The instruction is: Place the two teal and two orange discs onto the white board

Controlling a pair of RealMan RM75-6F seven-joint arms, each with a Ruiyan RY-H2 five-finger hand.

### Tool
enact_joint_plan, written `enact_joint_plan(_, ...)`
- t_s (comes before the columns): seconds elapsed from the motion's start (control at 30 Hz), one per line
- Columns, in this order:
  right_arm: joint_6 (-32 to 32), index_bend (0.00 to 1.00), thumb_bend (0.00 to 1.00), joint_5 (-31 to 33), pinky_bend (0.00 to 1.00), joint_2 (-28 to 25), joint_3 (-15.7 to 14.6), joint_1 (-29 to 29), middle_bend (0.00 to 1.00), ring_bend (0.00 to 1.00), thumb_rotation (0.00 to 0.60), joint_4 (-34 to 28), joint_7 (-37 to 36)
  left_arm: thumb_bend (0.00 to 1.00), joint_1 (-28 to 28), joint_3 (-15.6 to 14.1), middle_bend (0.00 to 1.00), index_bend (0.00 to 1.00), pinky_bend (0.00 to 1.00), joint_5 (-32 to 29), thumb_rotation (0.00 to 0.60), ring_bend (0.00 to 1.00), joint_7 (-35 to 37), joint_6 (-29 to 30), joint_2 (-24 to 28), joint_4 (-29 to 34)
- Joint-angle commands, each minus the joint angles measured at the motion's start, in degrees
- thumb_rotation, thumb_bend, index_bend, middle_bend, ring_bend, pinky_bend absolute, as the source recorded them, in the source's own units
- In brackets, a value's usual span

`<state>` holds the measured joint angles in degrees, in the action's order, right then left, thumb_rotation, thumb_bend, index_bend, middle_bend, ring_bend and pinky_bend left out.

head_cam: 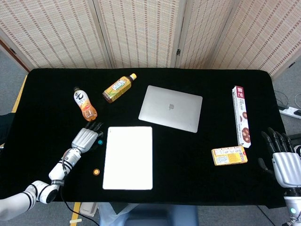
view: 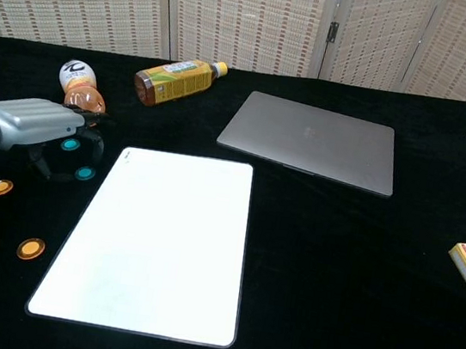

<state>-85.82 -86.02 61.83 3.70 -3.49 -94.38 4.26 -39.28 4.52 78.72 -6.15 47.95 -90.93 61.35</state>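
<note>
Orange discs, two: we list the nearer one point(view: 31, 248) on the black desk point(view: 352, 313) just left of the white board's point(view: 158, 242) near-left part, and the farther one point(view: 0, 187) further left, close beside our left forearm. Neither touches the board.

White board: flat, long axis running near to far, nothing on it yet; we judge the task not begun as to placement.

Teal discs, two: one point(view: 85, 174) lies just off the board's far-left edge, the other point(view: 69, 145) slightly farther and to the left. Both sit under or just at the fingertips of our left hand point(view: 36, 123).

Left hand: poised over the teal pair, palm down, fingers apart and curved downward around them; we see nothing held. The board lies immediately to its right, so a short rightward carry should serve.

Right hand point(head_cam: 284, 160): at the near-right desk edge in the head view, fingers spread and empty, well apart from every disc. The left hand is plainly the nearer one.

To the right, level with the board: yellow box. Farther back: long snack box point(head_cam: 241, 115), laptop point(view: 311, 140), two bottles point(view: 177, 80) point(view: 80, 88).
</note>
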Motion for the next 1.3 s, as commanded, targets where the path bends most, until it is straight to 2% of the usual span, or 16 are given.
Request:
enact_joint_plan(0.03, 0.00, 0.00, 0.43, -0.02, 0.00, -0.03, 0.00, 0.00, 0.00, 0.00, 0.600, -0.10, 0.07, 0.41, 0.15, -0.29, 0.00, 0.40, 0.00, -0.02, 0.600, 0.00, 0.36, 0.12, -0.23, -0.38)
enact_joint_plan(0.6, -0.17, 0.00, 0.43, 0.33, 0.00, -0.05, -0.07, 0.36, 0.00, 0.00, 0.600, -0.37, 0.25, 0.41, 0.08, -0.73, 0.00, 0.42, 0.00, 0.32, 0.600, 0.00, 4.11, 0.74, -3.78, -5.53)
enact_joint_plan(0.93, 0.16, 0.00, 0.43, 0.59, 0.00, -0.02, -0.03, 0.29, 0.00, 0.00, 0.600, -0.47, 0.41, 0.41, 0.03, -1.02, 0.00, 0.43, 0.00, 0.85, 0.600, 0.00, 5.38, 1.16, -4.69, -6.11)
enact_joint_plan(1.3, -0.11, 0.00, 0.43, 0.68, 0.00, -0.03, 0.04, 0.49, 0.00, 0.00, 0.600, -0.42, 0.31, 0.41, 0.03, -1.15, 0.02, 0.52, 0.00, 2.39, 0.600, 0.00, 7.61, 3.22, -4.97, -6.85)
